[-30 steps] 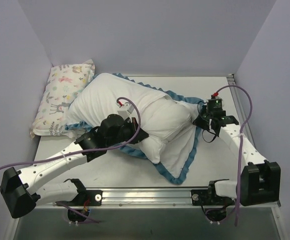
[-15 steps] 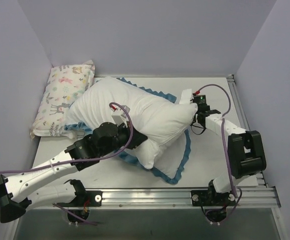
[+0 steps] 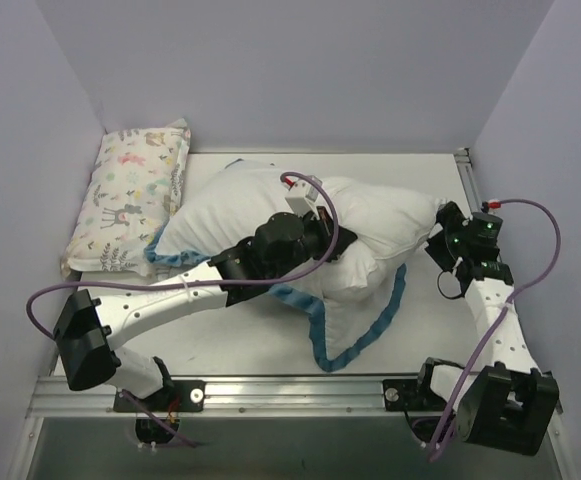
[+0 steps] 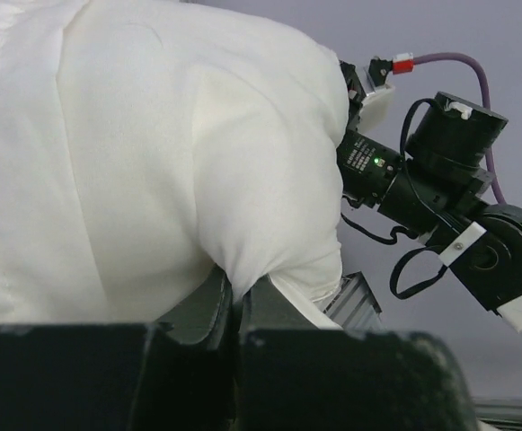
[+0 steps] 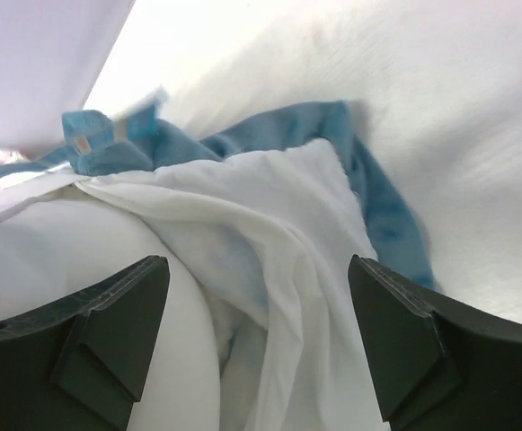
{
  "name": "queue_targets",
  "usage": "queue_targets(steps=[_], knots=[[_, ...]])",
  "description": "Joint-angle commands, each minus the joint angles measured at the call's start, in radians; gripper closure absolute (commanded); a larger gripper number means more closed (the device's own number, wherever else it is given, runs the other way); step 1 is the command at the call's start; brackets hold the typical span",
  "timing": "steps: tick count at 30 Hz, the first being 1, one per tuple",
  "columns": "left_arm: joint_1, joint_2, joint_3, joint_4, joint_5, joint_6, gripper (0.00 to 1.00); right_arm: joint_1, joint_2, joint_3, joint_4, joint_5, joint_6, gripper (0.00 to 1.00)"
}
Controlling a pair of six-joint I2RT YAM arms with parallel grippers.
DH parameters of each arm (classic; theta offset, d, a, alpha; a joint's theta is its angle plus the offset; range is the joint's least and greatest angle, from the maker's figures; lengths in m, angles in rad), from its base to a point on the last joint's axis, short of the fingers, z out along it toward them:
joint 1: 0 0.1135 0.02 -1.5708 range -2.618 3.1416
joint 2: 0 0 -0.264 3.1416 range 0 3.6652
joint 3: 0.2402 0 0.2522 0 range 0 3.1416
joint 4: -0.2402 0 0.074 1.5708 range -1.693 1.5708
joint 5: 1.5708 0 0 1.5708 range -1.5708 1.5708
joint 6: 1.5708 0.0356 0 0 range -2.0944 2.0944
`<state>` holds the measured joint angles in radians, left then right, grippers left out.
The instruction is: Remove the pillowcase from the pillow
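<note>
The plump white pillow [image 3: 370,215] lies across the middle of the table, on top of the pillowcase [image 3: 355,320]. The pillowcase shows its white inner face and blue ruffled trim [image 3: 402,285]. My left gripper [image 3: 318,232] sits on top of the pillow, shut on a pinched fold of its white cloth [image 4: 243,269]. At the pillow's right end my right gripper [image 3: 442,242] is open. In the right wrist view its jaws stand wide apart [image 5: 259,265] over loose white folds of the pillowcase [image 5: 278,233] and blue trim [image 5: 377,197], holding nothing.
A small pastel animal-print pillow [image 3: 130,195] lies against the left wall at the back. Walls close in the table on the left, back and right. A metal rail [image 3: 290,390] runs along the near edge, by the arm bases.
My right gripper has let go of the pillowcase, opened wide and drawn back to the right. My left arm has carried the pillow to the right, its gripper still shut.
</note>
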<state>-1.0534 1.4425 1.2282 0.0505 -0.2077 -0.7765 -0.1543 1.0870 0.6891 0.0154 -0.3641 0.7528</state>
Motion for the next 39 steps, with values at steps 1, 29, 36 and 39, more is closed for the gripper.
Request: queue_targets(steps=[1,29,36,39], knots=[[0.001,0.012,0.017,0.201,-0.113,-0.027,1.00,-0.085,-0.041,0.084,-0.133,-0.058,-0.004,0.16],[-0.076,0.304,0.226,0.192,-0.246,-0.055,1.00,0.013,-0.197,0.222,-0.288,-0.038,-0.046,0.11],[-0.042,0.441,0.413,0.180,-0.065,-0.027,0.79,0.061,-0.318,0.126,-0.292,-0.021,-0.066,0.09],[-0.045,0.423,0.381,0.189,-0.059,-0.030,0.48,0.062,-0.338,0.092,-0.305,-0.019,-0.092,0.09]])
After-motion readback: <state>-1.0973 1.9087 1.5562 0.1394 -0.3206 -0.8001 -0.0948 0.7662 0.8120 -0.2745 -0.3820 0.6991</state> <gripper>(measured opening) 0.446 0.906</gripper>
